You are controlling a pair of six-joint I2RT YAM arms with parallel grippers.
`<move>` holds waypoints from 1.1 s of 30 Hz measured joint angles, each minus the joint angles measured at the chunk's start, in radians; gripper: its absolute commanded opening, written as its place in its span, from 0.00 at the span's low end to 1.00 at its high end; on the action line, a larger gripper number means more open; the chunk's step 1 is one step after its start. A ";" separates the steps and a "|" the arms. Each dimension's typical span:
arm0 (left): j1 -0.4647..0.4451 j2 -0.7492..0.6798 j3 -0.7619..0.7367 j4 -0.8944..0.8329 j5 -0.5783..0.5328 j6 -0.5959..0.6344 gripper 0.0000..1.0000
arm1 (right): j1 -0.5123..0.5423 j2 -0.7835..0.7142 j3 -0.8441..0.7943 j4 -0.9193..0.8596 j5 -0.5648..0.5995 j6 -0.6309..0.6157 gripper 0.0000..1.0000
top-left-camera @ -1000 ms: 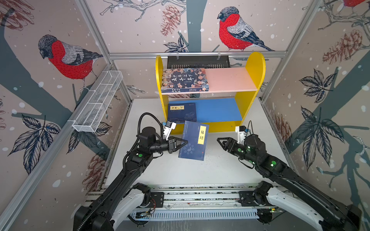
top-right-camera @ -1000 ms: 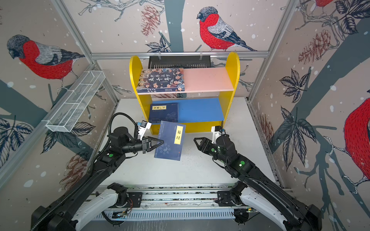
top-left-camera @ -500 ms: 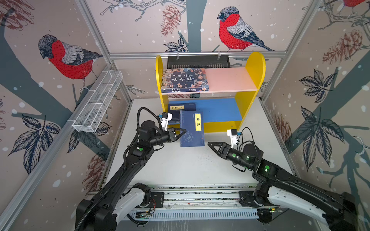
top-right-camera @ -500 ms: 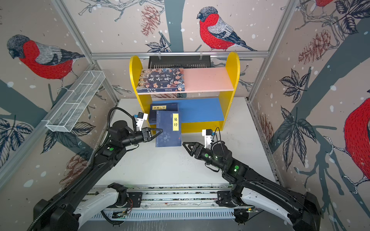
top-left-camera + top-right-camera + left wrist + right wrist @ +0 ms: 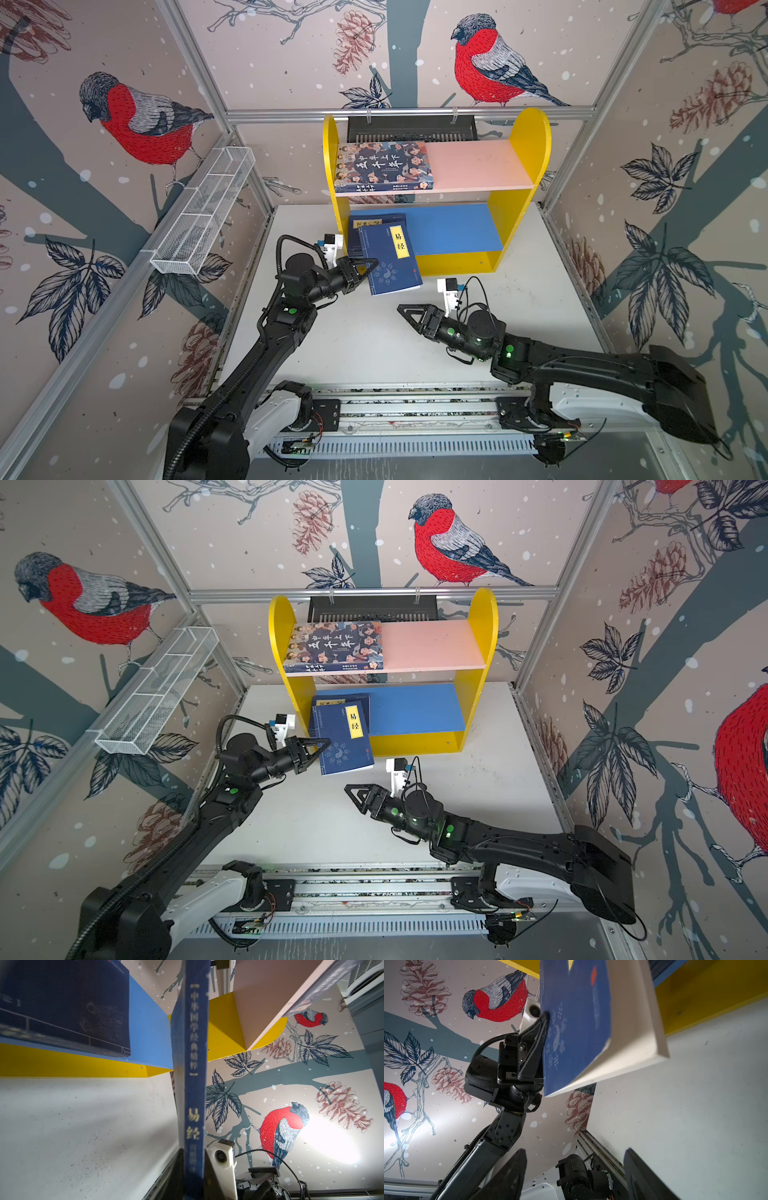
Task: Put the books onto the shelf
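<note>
My left gripper [image 5: 369, 266] is shut on the near left edge of a navy book [image 5: 390, 259] with a yellow label. It holds the book off the table, the far end over the front of the shelf's [image 5: 530, 137] blue lower board. Another navy book [image 5: 365, 222] lies on that board under it. The illustrated book [image 5: 382, 166] lies on the pink upper board. In the left wrist view the book's spine [image 5: 193, 1064] stands between the shut jaws. My right gripper [image 5: 405, 311] hovers open and empty over the table, in front of the held book [image 5: 581, 1022].
A white wire mesh tray [image 5: 203, 216] hangs on the left wall. A black slotted basket [image 5: 411, 129] hangs behind the shelf. The arms' rail [image 5: 415, 407] runs along the table's front edge. Patterned walls close in on three sides.
My left gripper carried the navy book away from the front, up to the shelf's lower board. My right gripper drew back to the left and towards the front, its jaws spreading wider.
</note>
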 measured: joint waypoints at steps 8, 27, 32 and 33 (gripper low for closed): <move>0.001 -0.027 -0.022 0.021 0.002 -0.039 0.00 | -0.016 0.129 0.059 0.176 0.003 0.006 0.75; 0.008 -0.085 -0.055 0.019 0.006 -0.056 0.00 | -0.085 0.244 0.085 0.317 0.022 0.044 0.57; 0.016 -0.095 -0.069 0.016 0.006 -0.073 0.00 | -0.105 0.279 0.085 0.352 0.017 0.045 0.34; 0.018 -0.098 -0.072 0.016 0.006 -0.074 0.00 | -0.106 0.284 0.085 0.359 0.014 0.045 0.29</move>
